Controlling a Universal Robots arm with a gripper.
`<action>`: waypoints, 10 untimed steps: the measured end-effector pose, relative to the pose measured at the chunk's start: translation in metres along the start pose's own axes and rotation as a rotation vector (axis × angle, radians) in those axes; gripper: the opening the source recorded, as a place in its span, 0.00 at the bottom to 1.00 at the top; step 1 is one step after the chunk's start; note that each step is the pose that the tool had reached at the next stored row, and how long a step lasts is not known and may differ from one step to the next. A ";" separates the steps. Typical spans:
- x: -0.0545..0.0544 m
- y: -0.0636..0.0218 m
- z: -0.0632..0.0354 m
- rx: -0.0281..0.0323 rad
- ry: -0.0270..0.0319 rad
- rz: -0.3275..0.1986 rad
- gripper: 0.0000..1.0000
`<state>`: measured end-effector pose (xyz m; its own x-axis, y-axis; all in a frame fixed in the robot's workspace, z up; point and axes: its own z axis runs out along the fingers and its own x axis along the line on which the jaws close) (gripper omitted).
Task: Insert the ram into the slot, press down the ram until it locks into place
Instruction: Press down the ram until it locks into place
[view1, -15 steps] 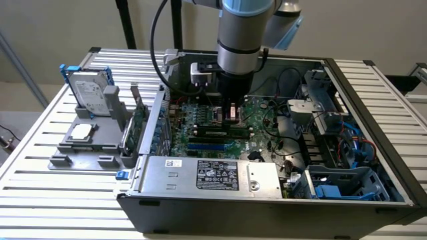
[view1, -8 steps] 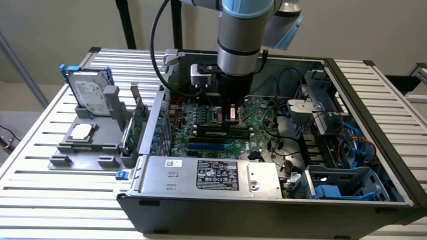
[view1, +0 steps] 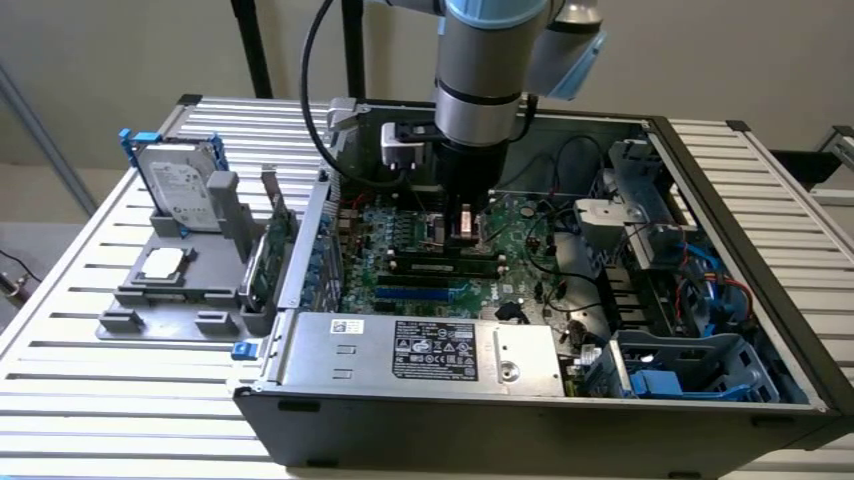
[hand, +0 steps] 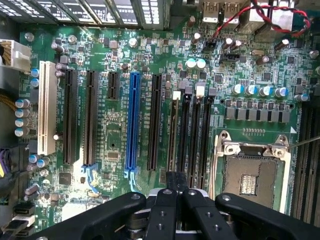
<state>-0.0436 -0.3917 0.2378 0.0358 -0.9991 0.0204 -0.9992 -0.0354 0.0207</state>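
We see the arm reaching down into an open computer case (view1: 694, 200) that lies on a slatted table (view1: 80, 400). The gripper (view1: 463, 222) hangs just above the motherboard (view1: 400, 270).

In the wrist view the gripper (hand: 176, 187) has its two black fingers (hand: 167, 200) drawn narrow, nearly together, with nothing between them. The fingertips sit over the end of a row of long memory slots (hand: 192, 132).

The ram (hand: 173, 135) stands on edge in the slot nearest the black expansion slots, beside three memory slots with nothing in them. We cannot tell whether its latches have closed. In the exterior view the ram (view1: 434, 268) lies just in front of the gripper.

The processor socket (hand: 252, 175) sits beside the memory slots. A blue expansion slot (hand: 133, 125) and a white one (hand: 46, 107) stand further along.

The power supply (view1: 414, 350) carries a dark label with white print; we cannot read it. A hard drive (view1: 180, 185) stands in a grey holder (view1: 167, 290) beside the case; its label is likewise unreadable.
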 end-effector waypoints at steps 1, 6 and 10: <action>0.000 0.0001 -0.0047 -0.0008 0.0005 0.000 0.11; 0.001 0.0003 -0.0159 -0.0031 -0.0018 0.000 0.11; 0.001 0.0003 -0.0159 -0.0032 -0.0017 0.000 0.11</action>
<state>-0.0435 -0.3919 0.2537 0.0360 -0.9992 0.0187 -0.9991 -0.0356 0.0239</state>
